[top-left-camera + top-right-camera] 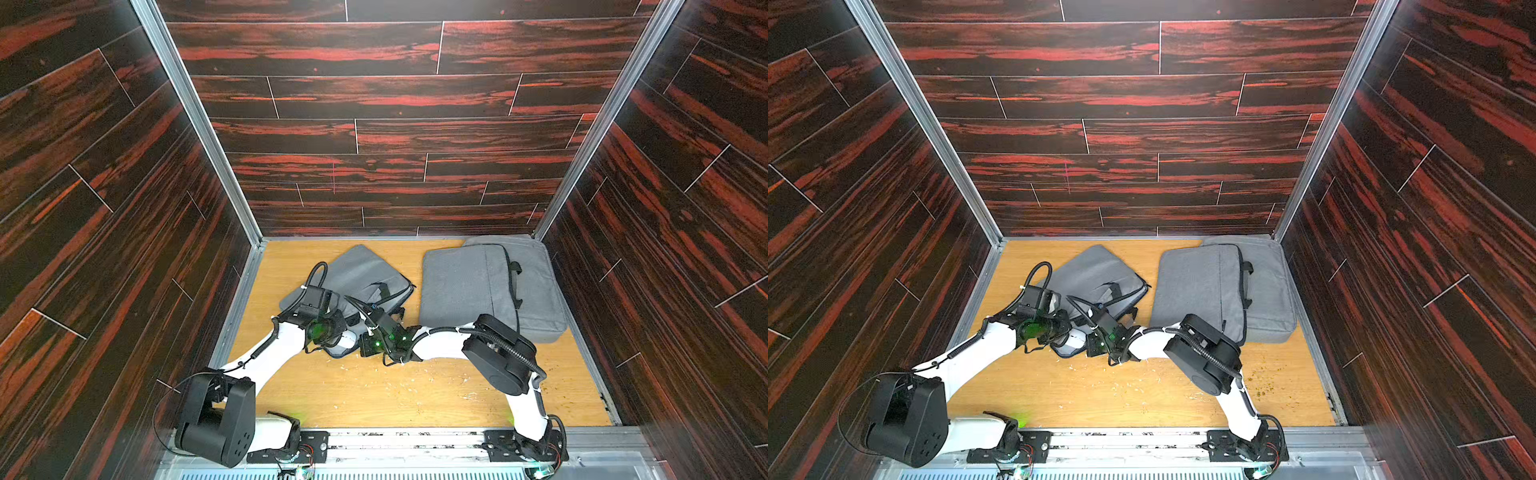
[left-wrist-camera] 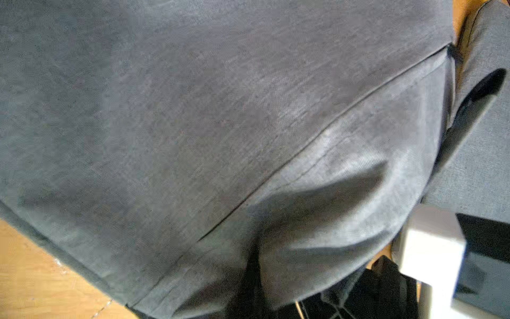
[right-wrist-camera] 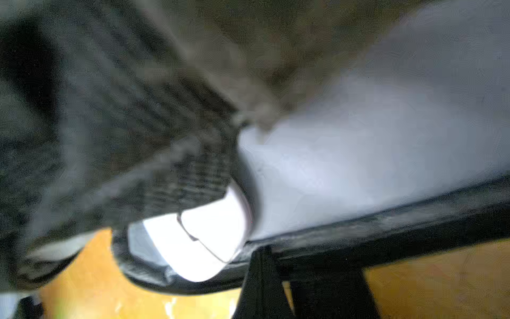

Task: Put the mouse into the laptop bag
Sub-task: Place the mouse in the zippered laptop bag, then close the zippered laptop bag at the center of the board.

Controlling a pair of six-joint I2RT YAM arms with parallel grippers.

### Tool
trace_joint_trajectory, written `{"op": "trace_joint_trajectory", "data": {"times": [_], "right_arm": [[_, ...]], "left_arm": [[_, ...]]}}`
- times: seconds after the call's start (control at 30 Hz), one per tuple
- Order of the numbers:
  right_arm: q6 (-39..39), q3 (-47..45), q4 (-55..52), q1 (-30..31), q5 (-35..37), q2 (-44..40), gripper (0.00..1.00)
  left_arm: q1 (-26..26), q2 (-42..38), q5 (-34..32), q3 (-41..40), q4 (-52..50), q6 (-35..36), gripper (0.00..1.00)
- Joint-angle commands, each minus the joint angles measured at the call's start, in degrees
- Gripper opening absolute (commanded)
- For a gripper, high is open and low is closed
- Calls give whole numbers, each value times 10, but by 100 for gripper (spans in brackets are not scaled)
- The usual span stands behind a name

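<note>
1. So, the mouse (image 3: 198,245) is sitting right in the mouth of the laptop bag (image 1: 361,270), at the near corner. The right wrist view shows its white shell between the dark top flap and the pale lining, just behind the black zip rim. It looks partly in, not pushed deep.
2. The left gripper (image 1: 338,326) is clamped on the bag's top fabric. The left wrist view shows the cloth bunched into a fold where the fingers bite. My read is that it's there to lift the flap and hold the mouth open, since soft fabric would sag shut over the mouse otherwise.
3. The right gripper (image 3: 278,262) has its fingers closed down tight, tips right up against the zip rim. It might be pinching the rim to pull the lower edge down, but the view is too blurry to be sure. It isn't holding the mouse.
4. Both arms crowd the same corner in both top views, which makes sense if one spreads the mouth while the other works at it.
5. Two more grey bags (image 1: 461,282) are stacked on the right of the table (image 1: 374,395), well apart from the grippers.
6. I'd guess what's left is nudging the mouse deeper so it can't slide back out when the flap drops
</note>
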Motion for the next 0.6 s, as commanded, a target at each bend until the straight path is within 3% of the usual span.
{"op": "trace_joint_trajectory", "data": {"times": [0.0, 0.33, 0.57], "right_arm": [[24, 30, 16, 10, -38, 29, 0], [16, 109, 9, 24, -53, 63, 1], [-10, 23, 2, 22, 11, -5, 0]], "left_arm": [[-2, -1, 8, -6, -7, 0, 0], [-2, 6, 16, -13, 5, -6, 0], [-2, -4, 13, -22, 4, -6, 0]]}}
